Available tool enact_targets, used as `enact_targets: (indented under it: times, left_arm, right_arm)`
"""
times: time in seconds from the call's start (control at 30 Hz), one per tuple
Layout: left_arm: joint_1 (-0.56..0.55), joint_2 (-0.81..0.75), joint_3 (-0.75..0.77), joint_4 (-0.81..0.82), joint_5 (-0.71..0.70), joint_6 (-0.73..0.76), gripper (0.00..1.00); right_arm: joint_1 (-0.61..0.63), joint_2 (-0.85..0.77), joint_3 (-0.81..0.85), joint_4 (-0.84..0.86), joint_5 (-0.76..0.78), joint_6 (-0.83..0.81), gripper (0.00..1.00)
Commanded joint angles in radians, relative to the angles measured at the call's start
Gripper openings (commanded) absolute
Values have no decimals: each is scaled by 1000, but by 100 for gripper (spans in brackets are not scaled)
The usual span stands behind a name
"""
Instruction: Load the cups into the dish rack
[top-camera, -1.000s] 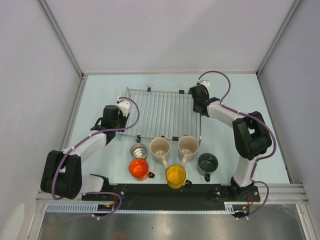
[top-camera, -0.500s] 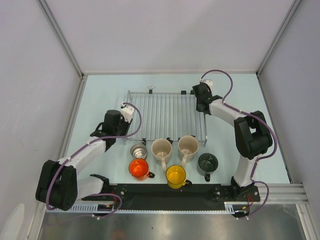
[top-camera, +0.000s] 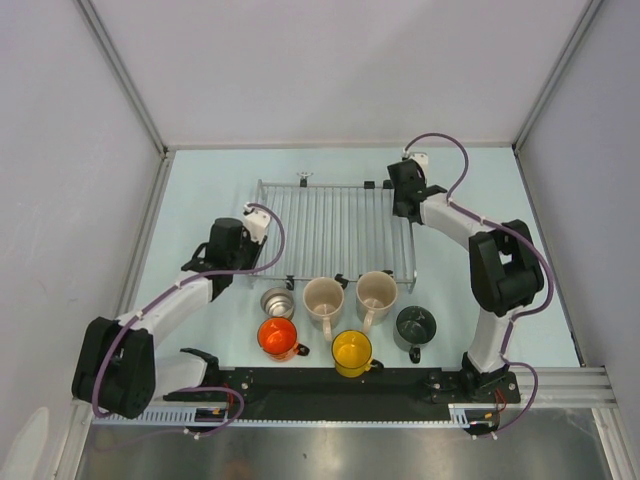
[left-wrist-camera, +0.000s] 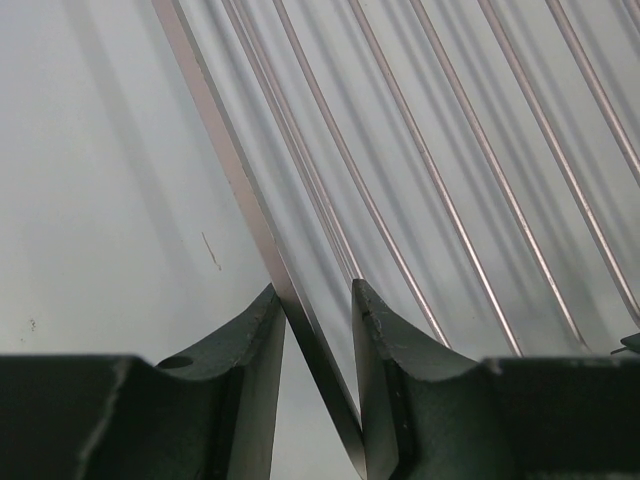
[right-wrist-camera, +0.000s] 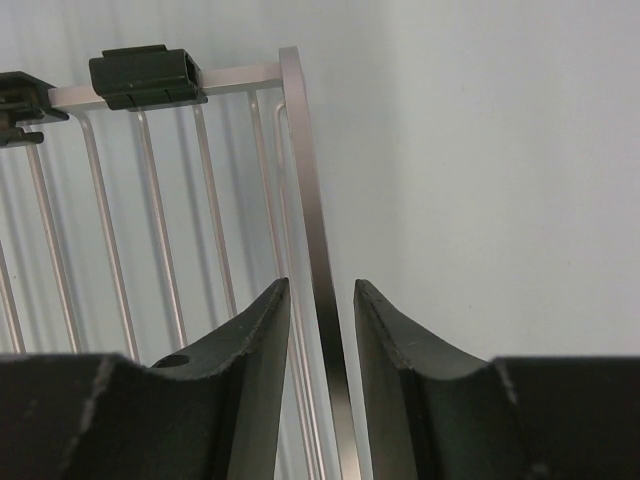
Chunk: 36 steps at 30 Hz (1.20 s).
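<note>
Neither side pinched: left gripper part open around the left rail of the dish rack, right gripper part open around its right rail. Dish rack lies flat; cups clustered just nearside. Best to move both arms together and level, so nothing twists or bumps the cups.

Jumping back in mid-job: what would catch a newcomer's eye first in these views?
Both arms reach to the dish rack mid-table, the left gripper and right gripper each part open around a side bar. The rack holds nothing; the bright orange mug and yellow mug sit with four other cups in front of it.
</note>
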Motion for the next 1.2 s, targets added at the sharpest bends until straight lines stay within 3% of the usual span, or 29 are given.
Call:
enact_targets:
  times: [0.0,0.17,0.43,0.53,0.63,0.9,1.03,1.07,1.13,1.17]
  left_arm:
    - [-18,13,59,20,65,22,36]
    - [-18,-26,62,-7,66,27,40]
    - [-18,-249,65,-117,66,42,85]
    - [-18,-353,67,-162,48,54,88]
    - [-18,-473,73,-226,45,67,85]
    - [-18,-779,7,-318,-15,82,81]
    - [-18,-885,-66,-257,-63,57,84]
    - [-18,-917,-79,-234,-86,38,83]
    - [-18,-927,-93,-188,-103,28,79]
    - [-18,-919,-94,-173,-119,22,62]
  right_arm:
    - [-11,20,42,5,-1,-4,38]
    - [-8,-46,16,2,12,12,50]
    - [65,-255,-12,-15,74,0,63]
    - [107,-339,-7,-47,106,-6,67]
    - [186,-446,-38,-65,114,-9,65]
    - [568,-750,-254,-59,126,0,55]
    - [683,-796,-323,-64,172,9,50]
    - [702,-795,-324,-67,196,11,37]
    - [758,-793,-324,-72,253,11,22]
    - [776,-795,-329,-64,271,6,3]
